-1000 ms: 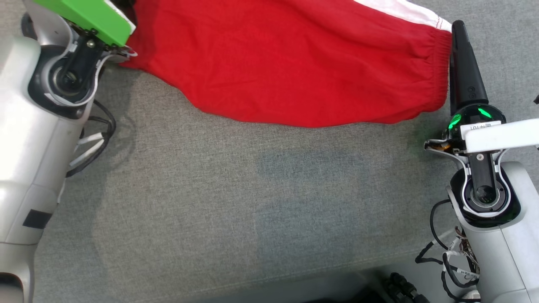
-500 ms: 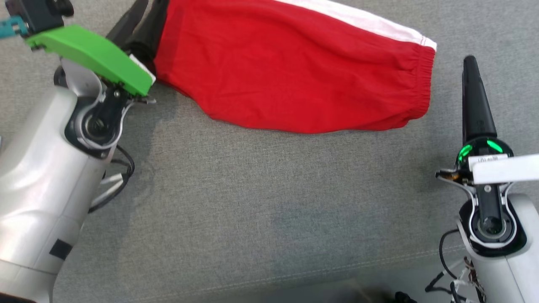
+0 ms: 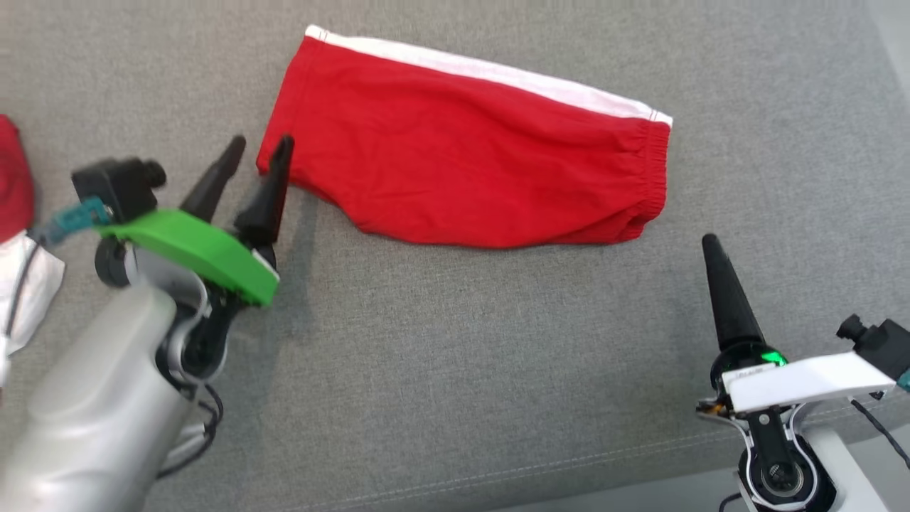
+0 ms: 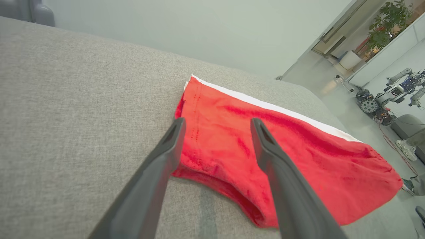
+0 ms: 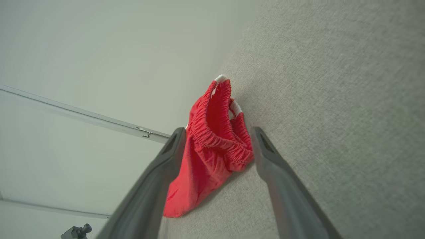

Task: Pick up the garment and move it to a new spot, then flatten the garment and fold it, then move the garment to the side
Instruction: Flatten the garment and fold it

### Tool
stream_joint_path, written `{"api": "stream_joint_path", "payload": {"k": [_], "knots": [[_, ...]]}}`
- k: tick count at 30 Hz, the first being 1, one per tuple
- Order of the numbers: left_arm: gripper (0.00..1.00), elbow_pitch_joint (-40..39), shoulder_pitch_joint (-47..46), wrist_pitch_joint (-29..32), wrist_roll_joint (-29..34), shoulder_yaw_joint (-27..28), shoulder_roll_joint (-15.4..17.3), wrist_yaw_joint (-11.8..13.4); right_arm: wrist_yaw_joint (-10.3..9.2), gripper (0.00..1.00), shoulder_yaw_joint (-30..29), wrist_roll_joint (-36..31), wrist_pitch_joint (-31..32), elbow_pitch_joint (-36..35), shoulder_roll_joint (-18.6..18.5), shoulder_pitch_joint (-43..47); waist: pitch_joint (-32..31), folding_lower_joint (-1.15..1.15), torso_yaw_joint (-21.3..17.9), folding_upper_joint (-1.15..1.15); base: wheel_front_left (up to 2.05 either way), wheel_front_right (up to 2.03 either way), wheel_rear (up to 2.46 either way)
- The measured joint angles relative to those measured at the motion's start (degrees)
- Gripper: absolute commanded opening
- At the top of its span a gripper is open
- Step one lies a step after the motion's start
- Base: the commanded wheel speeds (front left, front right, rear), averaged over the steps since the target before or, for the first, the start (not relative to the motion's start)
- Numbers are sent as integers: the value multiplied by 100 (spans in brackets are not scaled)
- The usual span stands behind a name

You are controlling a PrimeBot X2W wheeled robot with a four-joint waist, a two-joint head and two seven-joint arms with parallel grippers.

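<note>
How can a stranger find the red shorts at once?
On the wide grey fabric surface, between the left gripper and the right gripper, lie the red shorts, folded flat. Their white side stripe and gathered elastic waistband set them apart from the red cloth at the left edge.

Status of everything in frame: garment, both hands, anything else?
Red fabric garment with white stripe, folded flat on grey fabric surface, ungripped.
Left hand, open, at garment's left end.
Right hand, open, clear of garment's elastic end.
Red-and-white cloth, loose at left edge, partly out of frame.
</note>
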Motion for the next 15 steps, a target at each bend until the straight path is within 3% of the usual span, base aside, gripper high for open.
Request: {"api": "stream_joint_path", "payload": {"k": [6,15], "knots": [[100,-105,715,-193,334,-249,-3,296,-138,100,100,-478,0,410,-243,179,-449,0,28,0,0,0,0],[100,-609,1355,-246,786,-250,12,853,-282,100,132,-534,0,779,-140,299,-862,0,408,0,0,0,0]]}}
